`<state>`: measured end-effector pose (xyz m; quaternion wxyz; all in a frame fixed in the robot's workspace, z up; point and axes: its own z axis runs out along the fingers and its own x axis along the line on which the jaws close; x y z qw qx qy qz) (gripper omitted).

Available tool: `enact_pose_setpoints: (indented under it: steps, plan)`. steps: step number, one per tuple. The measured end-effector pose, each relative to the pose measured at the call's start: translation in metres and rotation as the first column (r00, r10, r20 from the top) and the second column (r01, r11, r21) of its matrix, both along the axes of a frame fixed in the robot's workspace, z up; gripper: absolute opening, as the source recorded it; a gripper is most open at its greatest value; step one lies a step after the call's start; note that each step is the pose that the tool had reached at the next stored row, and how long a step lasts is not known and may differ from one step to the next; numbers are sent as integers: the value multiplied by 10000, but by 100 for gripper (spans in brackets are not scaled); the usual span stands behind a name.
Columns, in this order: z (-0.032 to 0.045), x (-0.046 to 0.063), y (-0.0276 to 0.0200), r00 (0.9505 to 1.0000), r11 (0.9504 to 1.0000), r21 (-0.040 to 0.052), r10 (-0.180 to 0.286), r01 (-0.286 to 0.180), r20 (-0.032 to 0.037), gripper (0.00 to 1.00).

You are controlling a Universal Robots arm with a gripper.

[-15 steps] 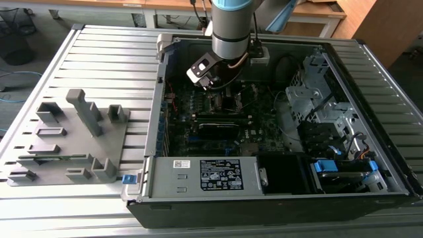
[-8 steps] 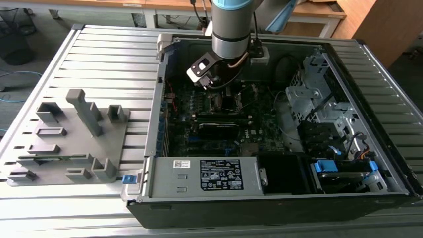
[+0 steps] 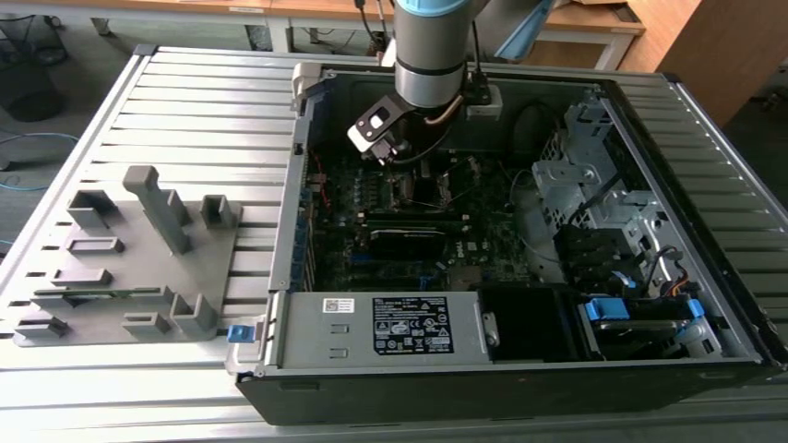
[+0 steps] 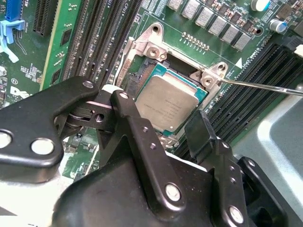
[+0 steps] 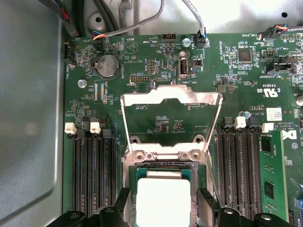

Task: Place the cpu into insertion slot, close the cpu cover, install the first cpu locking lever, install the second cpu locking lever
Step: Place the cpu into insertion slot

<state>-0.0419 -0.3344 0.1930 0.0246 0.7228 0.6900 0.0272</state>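
Lab; slatted workbench (image 3: pixel 209 101), opened computer case (image 3: pixel 518 392)

Hand (image 3: pixel 411 169) inside open computer case (image 3: pixel 493 395)

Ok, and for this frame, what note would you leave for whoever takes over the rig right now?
Gripper: low over the cpu inside the computer case; whether it grips the cpu cannot be told.
Cpu: lying in the insertion slot, pale face up.
Cpu cover: swung open, away from the slot.
Lever rod: sticks out from the slot's corner, not latched.
Done: cpu is in the slot.
Left: cover not yet closed, neither locking lever installed.
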Motion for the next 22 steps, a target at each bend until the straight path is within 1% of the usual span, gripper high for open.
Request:
enact_pose_setpoints:
  steps: [5,7,14,18,22]
  plan:
    - [2,0,0,10000,10000,0,0,0,0,65]
    - [3,0,0,10000,10000,-1,0,0,-1,54]
    - [7,0,0,10000,10000,-1,0,0,0,54]
    - [44,0,0,10000,10000,-1,-1,1,-1,54]
    - [48,0,-4,10000,10000,1,12,-12,1,54]
